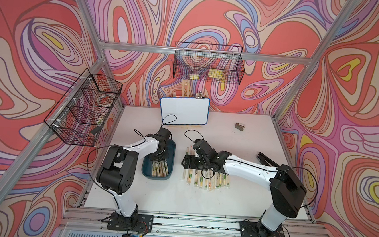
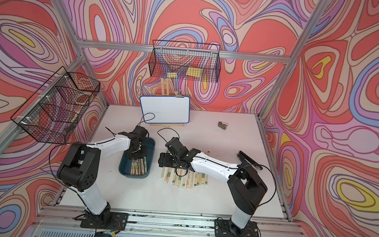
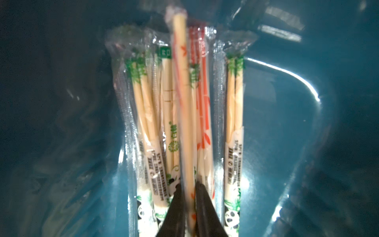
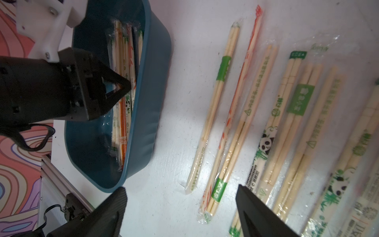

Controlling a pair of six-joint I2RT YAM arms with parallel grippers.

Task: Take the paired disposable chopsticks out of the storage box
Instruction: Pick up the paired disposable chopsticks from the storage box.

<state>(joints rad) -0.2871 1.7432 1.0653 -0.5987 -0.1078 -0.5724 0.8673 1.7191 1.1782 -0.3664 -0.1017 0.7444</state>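
My left claw, low centre in its wrist view and down inside the box, pinches a red-marked pair whose length runs straight up-frame from it, while my right claw gapes empty over the desk.

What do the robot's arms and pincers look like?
The left arm and right arm have white shells and chunky black joints, with thin black cables looping along them. The left pincer and right pincer each have two black, wedge-shaped fingers.
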